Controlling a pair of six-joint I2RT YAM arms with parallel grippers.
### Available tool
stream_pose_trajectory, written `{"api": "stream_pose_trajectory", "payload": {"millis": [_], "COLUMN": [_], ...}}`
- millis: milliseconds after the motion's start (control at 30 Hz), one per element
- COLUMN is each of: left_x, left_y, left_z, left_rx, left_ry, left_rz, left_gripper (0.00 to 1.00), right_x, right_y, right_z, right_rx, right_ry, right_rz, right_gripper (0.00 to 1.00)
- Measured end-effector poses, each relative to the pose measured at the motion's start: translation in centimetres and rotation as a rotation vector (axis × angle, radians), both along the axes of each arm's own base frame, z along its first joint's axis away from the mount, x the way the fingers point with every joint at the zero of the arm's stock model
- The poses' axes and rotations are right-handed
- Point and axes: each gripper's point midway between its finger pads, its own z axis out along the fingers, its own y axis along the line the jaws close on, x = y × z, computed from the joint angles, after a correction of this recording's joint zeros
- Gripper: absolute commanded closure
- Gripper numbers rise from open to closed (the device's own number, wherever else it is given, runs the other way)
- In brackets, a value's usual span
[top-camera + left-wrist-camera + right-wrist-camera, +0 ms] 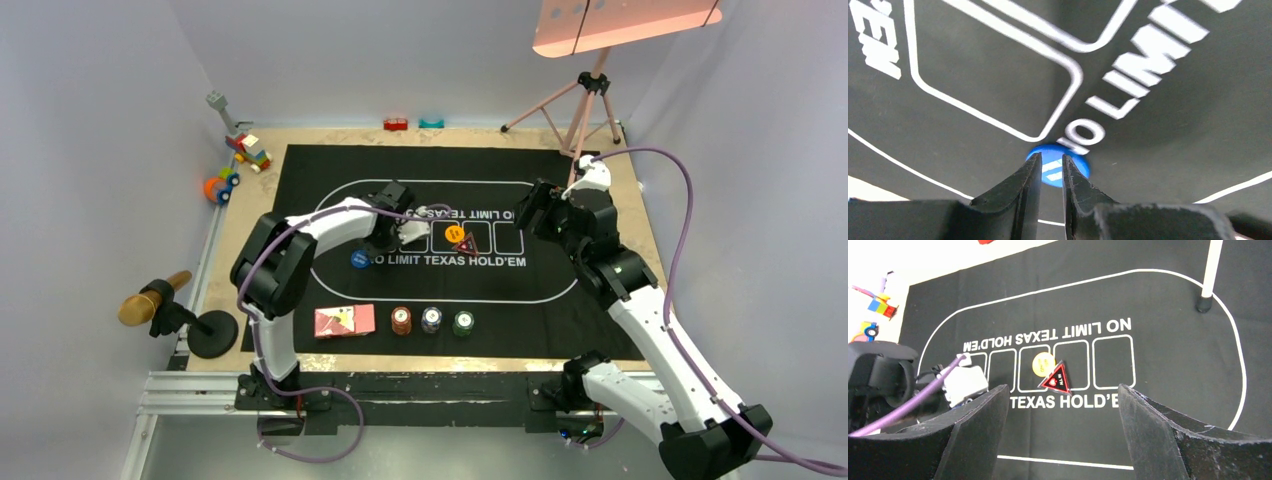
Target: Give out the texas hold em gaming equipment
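Poker gear in mid-deal: a blue disc (pixel 1048 150) with white markings lies flat at the very tips of the left pincer (pixel 1052 156), whose fingers stand a narrow gap apart over its near edge. Straight ahead of the widely spread right pincer (pixel 1063 388), an orange disc (pixel 1043 363) lies flat, and a dark, red-edged triangle marker (pixel 1057 379) touches its nearer edge. Well behind both pincers, toward the arm bases, a pink box of playing cards (pixel 345 320) lies nearest the left pincer. Beside it a red, a blue-grey and a green stack of chips sit in a row, apart.
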Motion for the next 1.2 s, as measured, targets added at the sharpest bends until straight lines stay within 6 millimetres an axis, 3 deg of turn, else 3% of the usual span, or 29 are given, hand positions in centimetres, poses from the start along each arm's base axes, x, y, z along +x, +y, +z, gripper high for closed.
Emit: {"api": "stream_pose_trajectory", "payload": {"millis": [167,367,467,533,667,767,867,1033,1200], "left_x": [1.4,0.1,-0.1,0.0,2.4,3.4,3.2,1.1,0.5], "left_y": [3.5,6.3,6.2,5.6,3.0,1.4,0.7,1.4,1.3], "left_z": [0.4,0.3,0.9,2.1,6.2,7.7,6.3,1.4,0.6], "left_rx": [-0.007,0.001,-0.025,-0.057,-0.180,-0.251,-0.256,-0.195,-0.184], "left_ry": [-0.007,0.019,0.015,0.004,-0.059,-0.080,-0.035,0.088,0.110], "left_rz": [0.081,0.092,0.092,0.089,0.093,0.089,0.082,0.081,0.072], "left_gripper": [0.74,0.72,0.66,0.55,0.33,0.22,0.12,0.06,0.04], "right_x": [0.0,0.0,0.0,0.1,0.2,0.2,0.2,0.2,0.2], "right_y": [0.0,0.0,0.2,0.3,0.6,0.6,0.6,0.6,0.6], "right_z": [0.0,-0.1,-0.2,-0.3,-0.5,-0.5,-0.5,-0.4,-0.4], "right_rx": [0.000,0.000,0.001,0.003,0.005,0.005,0.005,0.005,0.006], "right_ry": [0.000,0.002,0.006,0.009,0.017,0.017,0.017,0.015,0.015], "right_rz": [0.001,0.002,0.007,0.012,0.025,0.025,0.024,0.024,0.024], "right_gripper": [0.16,0.16,0.16,0.15,0.15,0.14,0.14,0.14,0.14]}}
